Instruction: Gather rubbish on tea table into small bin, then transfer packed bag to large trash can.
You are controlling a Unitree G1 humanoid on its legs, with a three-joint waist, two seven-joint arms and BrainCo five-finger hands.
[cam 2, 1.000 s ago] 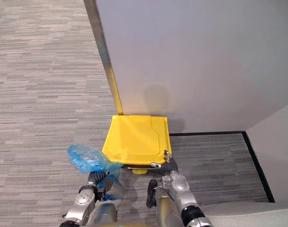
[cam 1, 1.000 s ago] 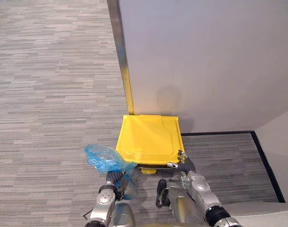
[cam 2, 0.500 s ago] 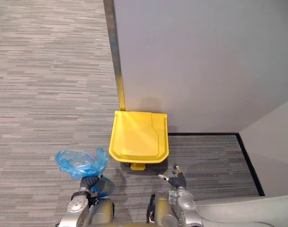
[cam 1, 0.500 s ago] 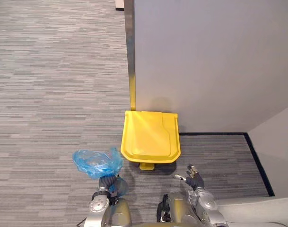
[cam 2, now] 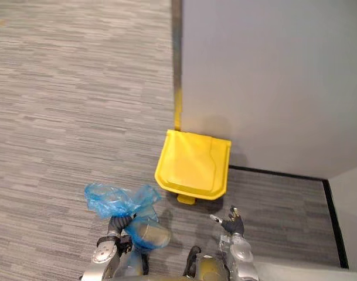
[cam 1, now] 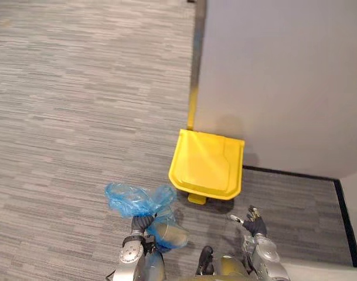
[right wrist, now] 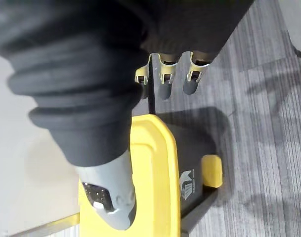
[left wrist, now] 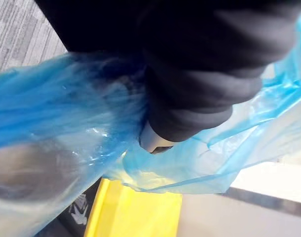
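While the left hand (cam 1: 142, 223) gripped the blue bag (cam 1: 137, 200) by its neck, fingers curled round it | right hand (cam 1: 253, 221) loosely spread, empty, near the yellow trash can (cam 1: 207, 170) | step: transferring packed bag | next, judged: closed lid (cam 2: 193, 164) needed raising, perhaps via pedal (cam 1: 196, 199) | bag's rubbish unclear; can's inside hidden

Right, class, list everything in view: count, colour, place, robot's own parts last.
striped carpet: one, grey, the floor.
wall: one, pale grey, behind the can.
metal corner strip: one, silver, on the wall's edge.
lidded plastic trash can: one, yellow, lid shut, against the wall.
foot pedal: one, yellow, at the can's front base.
translucent plastic rubbish bag: one, blue, held above the carpet, left of the can.
left hand: one, dark cover, curled round the bag's neck.
right hand: one, silver fingers straight, empty, before the can.
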